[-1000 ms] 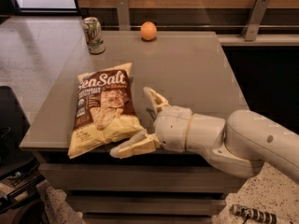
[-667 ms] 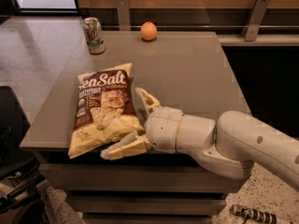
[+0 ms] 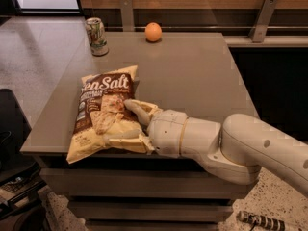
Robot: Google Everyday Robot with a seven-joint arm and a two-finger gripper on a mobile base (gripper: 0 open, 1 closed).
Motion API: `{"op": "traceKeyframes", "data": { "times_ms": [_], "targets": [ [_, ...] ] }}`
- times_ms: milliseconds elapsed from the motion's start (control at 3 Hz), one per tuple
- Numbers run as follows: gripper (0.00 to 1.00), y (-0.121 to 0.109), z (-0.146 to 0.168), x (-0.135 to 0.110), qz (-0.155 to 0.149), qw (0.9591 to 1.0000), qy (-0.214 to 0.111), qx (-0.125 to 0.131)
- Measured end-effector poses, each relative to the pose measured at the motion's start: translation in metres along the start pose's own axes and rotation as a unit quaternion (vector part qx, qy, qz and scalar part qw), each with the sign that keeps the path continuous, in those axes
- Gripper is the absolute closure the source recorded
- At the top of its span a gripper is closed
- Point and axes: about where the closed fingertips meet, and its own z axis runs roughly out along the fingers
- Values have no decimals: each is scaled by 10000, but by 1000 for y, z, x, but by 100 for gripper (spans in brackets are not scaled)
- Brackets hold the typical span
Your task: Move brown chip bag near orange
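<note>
At the front left of the counter (image 3: pixel 192 81) lies the brown chip bag (image 3: pixel 103 100), flat. The gripper (image 3: pixel 119 122) sits over the bag's lower right part, fingers spread across it. The orange (image 3: pixel 153 32) rests well apart at the back edge, with a soda can (image 3: pixel 96 36) to its left.

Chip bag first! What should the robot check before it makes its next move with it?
1. In place: ok. The gripper sits over the brown chip bag's lower right part.
2. Grip closed: not ok. The fingers stand apart, with the bag between them.
3. Goal in sight: ok. The orange rests at the far edge of the table.
4. Way there: ok. Nothing lies between bag and orange.
5. Can out of the way: ok. The soda can stands left of the orange, apart from it.
</note>
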Motion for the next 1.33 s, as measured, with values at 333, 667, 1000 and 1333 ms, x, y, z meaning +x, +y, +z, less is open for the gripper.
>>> {"op": "traceKeyframes", "data": {
  "times_ms": [333, 667, 1000, 1333],
  "targets": [
    [63, 1, 1, -1, -12, 10000, 0, -16],
    [87, 3, 3, -2, -24, 10000, 0, -31],
    [100, 4, 4, -3, -36, 10000, 0, -47],
    [100, -4, 2, -8, -97, 9999, 6, -46]
  ]
}}
